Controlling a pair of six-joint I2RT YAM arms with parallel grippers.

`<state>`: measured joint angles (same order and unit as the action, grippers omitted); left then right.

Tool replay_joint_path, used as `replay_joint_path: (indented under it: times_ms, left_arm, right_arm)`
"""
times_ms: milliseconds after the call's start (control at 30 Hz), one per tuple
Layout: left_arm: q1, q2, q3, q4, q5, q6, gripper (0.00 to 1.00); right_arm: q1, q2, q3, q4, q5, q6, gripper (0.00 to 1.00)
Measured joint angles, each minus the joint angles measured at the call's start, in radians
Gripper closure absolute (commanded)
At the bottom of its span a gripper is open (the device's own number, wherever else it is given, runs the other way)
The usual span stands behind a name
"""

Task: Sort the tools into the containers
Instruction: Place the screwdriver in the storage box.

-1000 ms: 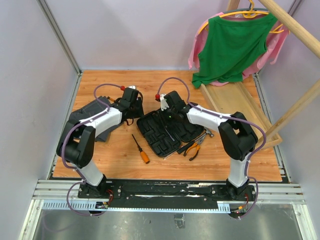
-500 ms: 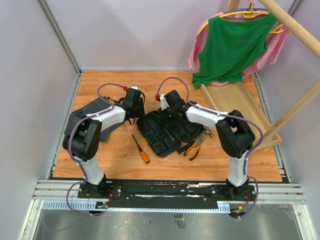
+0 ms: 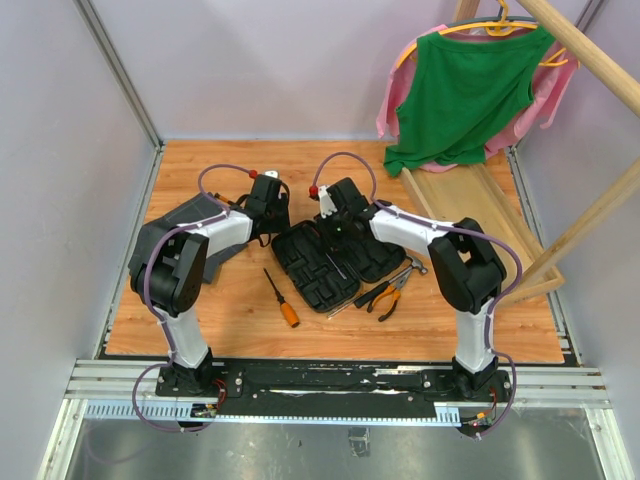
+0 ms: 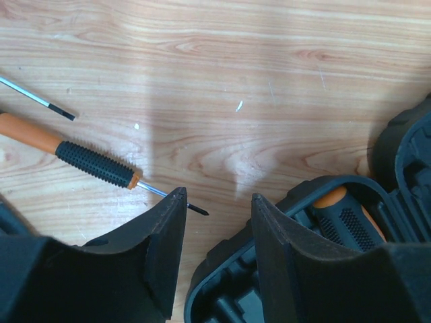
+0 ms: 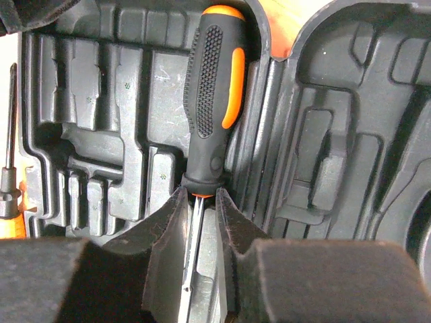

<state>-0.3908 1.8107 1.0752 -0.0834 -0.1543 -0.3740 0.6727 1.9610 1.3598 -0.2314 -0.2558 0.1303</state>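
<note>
Straddling the screwdriver [image 5: 210,114] shaft nearly closed, grip unclear, my right pincer [image 5: 202,196] must seat it squarely in the case [image 5: 108,87].

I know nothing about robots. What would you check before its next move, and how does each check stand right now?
1. Case open: ok.
2. Right gripper astride the shaft of the screwdriver: ok.
3. Grip firm: cannot tell.
4. That screwdriver seated in a slot: cannot tell.
5. Left gripper open, empty: ok.
6. All tools packed: not ok; pliers and a loose screwdriver lie on the table.
</note>
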Motion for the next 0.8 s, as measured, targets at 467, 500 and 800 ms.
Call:
replay_joint_path:
  times_ms: [467, 500, 800]
  left_arm:
    - [0.003, -0.003, 0.002, 0.003, -0.013, -0.005, 0.50]
    - [0.003, -0.006, 0.002, -0.005, -0.019, -0.009, 0.49]
    - [0.000, -0.089, 0.046, -0.101, -0.071, -0.038, 0.47]
  right_arm:
    - [0.002, 0.010, 0.023, 0.008, -0.007, 0.000, 0.52]
    - [0.002, 0.007, 0.022, 0.008, -0.005, -0.001, 0.51]
    - [0.000, -0.121, -0.019, 0.019, 0.009, -0.004, 0.48]
